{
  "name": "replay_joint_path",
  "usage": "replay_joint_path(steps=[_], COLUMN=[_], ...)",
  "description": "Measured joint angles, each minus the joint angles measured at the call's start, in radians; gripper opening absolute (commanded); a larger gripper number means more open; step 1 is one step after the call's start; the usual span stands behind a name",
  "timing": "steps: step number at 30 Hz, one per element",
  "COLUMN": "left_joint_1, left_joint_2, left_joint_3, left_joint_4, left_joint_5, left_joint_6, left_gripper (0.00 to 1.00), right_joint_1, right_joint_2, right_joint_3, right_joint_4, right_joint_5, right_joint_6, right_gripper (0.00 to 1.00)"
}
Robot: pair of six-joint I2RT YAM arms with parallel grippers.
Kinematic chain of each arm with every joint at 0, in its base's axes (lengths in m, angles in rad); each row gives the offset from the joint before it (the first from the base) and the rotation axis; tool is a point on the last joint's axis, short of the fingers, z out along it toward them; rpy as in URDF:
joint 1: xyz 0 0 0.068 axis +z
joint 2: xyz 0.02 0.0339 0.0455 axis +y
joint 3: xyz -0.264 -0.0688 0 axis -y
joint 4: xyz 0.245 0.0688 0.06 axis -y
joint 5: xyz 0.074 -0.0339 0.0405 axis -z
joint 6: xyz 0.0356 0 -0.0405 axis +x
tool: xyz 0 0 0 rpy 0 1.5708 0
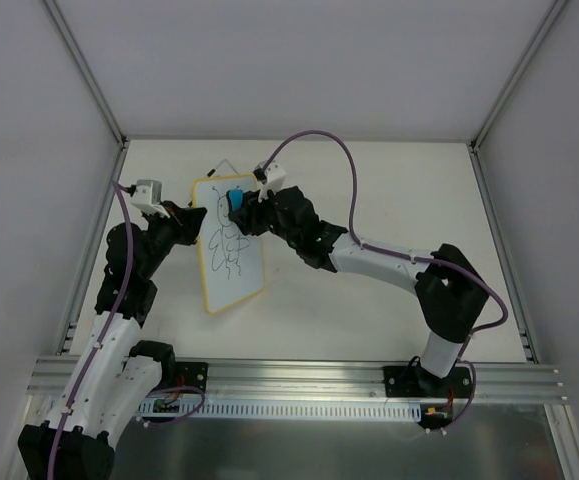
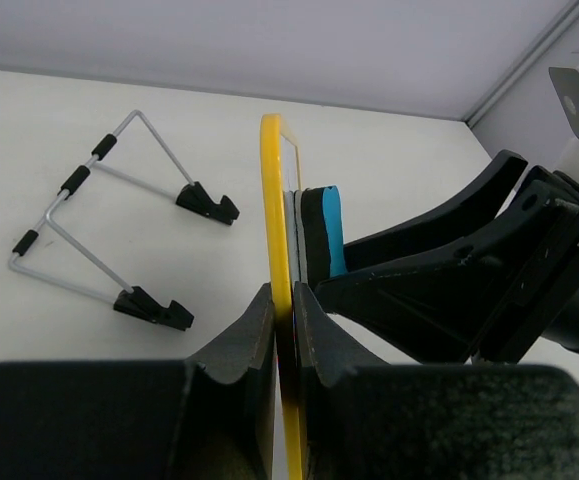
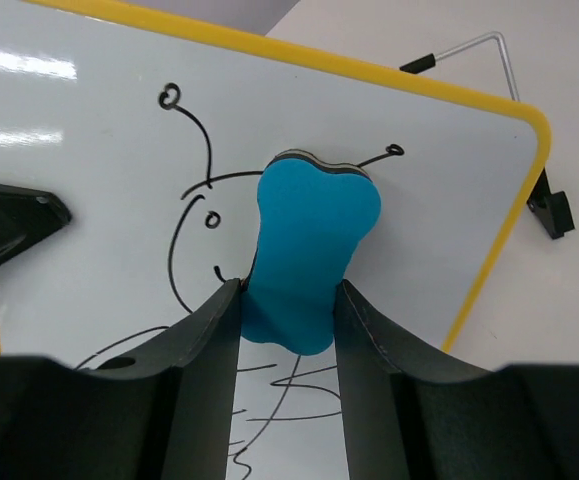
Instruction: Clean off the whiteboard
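Note:
The whiteboard [image 1: 231,268] has a yellow frame and a black bug doodle [image 1: 224,238] on its face. My left gripper [image 1: 184,222] is shut on its left edge; the left wrist view shows the board edge-on [image 2: 275,220], clamped between the jaws [image 2: 287,305]. My right gripper [image 1: 244,208] is shut on a blue eraser [image 1: 236,200]. In the right wrist view the eraser [image 3: 309,245] presses flat on the whiteboard [image 3: 79,150] over the bug's head, with the gripper [image 3: 287,300] pinching its narrow waist.
A wire stand with black feet [image 2: 109,225] lies on the white table behind the board, also glimpsed as a wire stand [image 3: 489,60] past the board's corner. Grey walls and aluminium rails [image 1: 299,375] enclose the table.

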Motion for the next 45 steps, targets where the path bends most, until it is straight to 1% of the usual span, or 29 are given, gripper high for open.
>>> replay_joint_path(steps=[9,17,20,24,27,31,35,38,45], left_joint_1=[0.002,0.002,0.001,0.002,0.002,0.001,0.001,0.002,0.002], left_joint_2=[-0.002,0.013,0.011,0.011,0.011,0.011,0.013,0.022,0.069], left_joint_3=[-0.002,-0.004,-0.026,-0.041,-0.042,-0.042,-0.042,-0.029,0.036], left_joint_4=[0.02,0.041,0.072,0.092,0.097,0.102,0.106,0.118,0.062], left_joint_5=[-0.046,-0.043,-0.037,-0.035,-0.029,-0.02,-0.01,-0.007,-0.002], left_joint_6=[0.005,0.008,0.006,0.003,0.001,0.0,-0.006,-0.012,-0.001], left_gripper=[0.0,0.0,0.0,0.0,0.0,0.0,0.0,0.0,0.0], right_joint_1=[0.06,0.058,0.043,-0.002,-0.048,-0.098,-0.11,-0.112,-0.1], right_joint_2=[0.042,0.043,0.043,0.041,0.042,0.06,0.079,0.105,0.111], right_joint_3=[0.114,0.126,0.076,-0.04,-0.097,-0.107,-0.085,-0.032,0.033], right_joint_4=[0.006,0.019,0.098,0.204,0.227,0.232,0.229,0.206,0.168], right_joint_5=[0.005,-0.04,-0.062,-0.098,-0.109,-0.125,-0.155,-0.175,-0.209], right_joint_6=[-0.004,-0.008,0.012,0.067,0.095,0.119,0.127,0.13,0.13], right_gripper=[0.0,0.0,0.0,0.0,0.0,0.0,0.0,0.0,0.0])
